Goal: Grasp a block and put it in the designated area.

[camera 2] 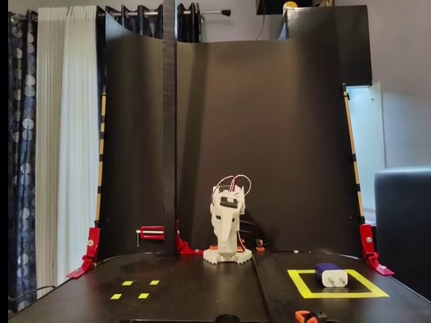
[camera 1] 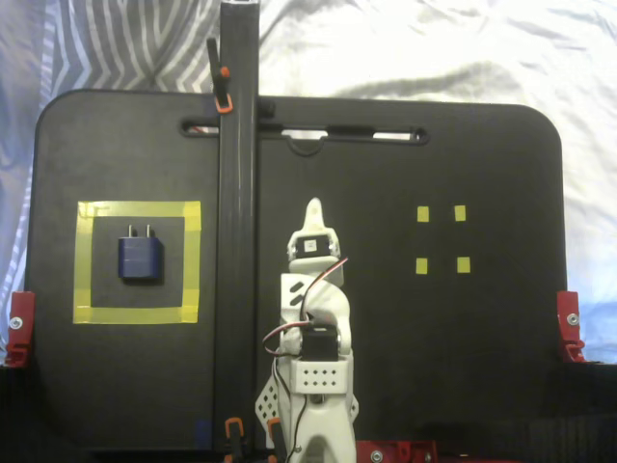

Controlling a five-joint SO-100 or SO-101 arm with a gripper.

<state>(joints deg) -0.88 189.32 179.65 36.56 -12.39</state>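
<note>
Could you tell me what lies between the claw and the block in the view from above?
In the fixed view from above, a tall black post crosses between the claw and the block, along with one side of the yellow tape square.

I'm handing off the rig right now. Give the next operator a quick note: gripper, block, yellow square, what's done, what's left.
Gripper: holds nothing, out in front of the arm's base at mid-table; whether it is open or shut cannot be told from either fixed view.
Block: lies flat inside the yellow square, prongs pointing to the far edge of the board in a fixed view; clear of the tape on all sides. In a fixed view it sits in the square at right.
Done: block is in the area, arm is well away from it.
Left: nothing visible to place. The four small yellow marks are bare.
</note>
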